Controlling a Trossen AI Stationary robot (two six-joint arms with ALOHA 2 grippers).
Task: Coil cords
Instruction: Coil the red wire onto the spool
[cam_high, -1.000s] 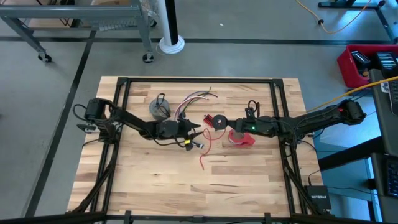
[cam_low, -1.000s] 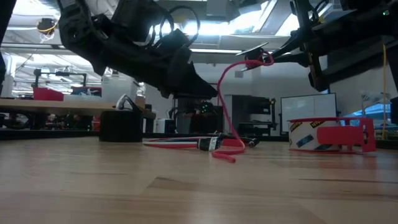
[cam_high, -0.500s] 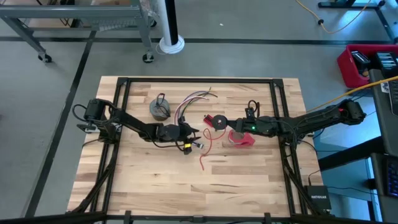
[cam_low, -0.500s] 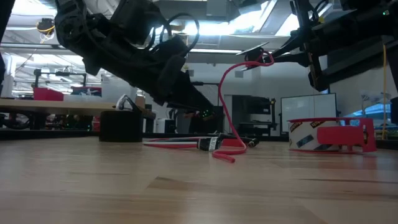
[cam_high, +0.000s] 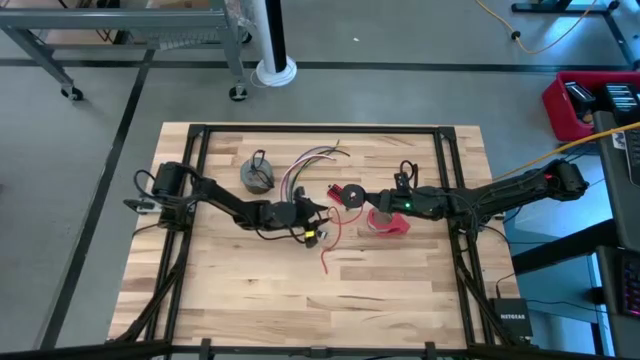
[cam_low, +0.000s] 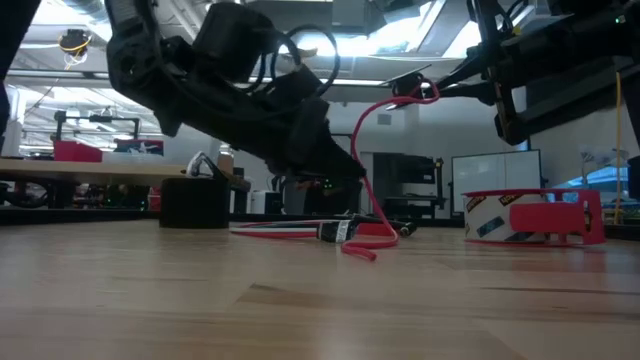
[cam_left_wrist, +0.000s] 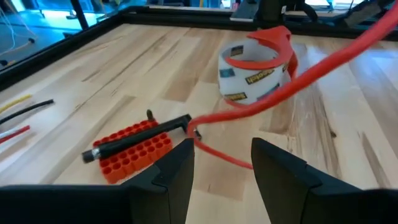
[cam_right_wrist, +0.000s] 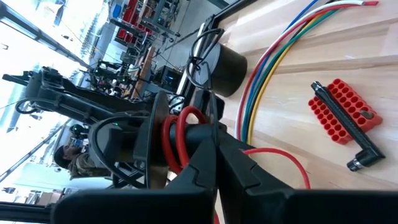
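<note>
While open, left gripper (cam_high: 318, 222) farther forward.

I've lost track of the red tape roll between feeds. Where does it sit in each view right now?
High view: the red tape roll lies right of centre, under the right arm.
Low view: it stands on the table at the right.
Left wrist view: upper middle, beyond the left gripper's open fingers.
Right wrist view: not in it.
Shared landmark: the red perforated block.
</note>
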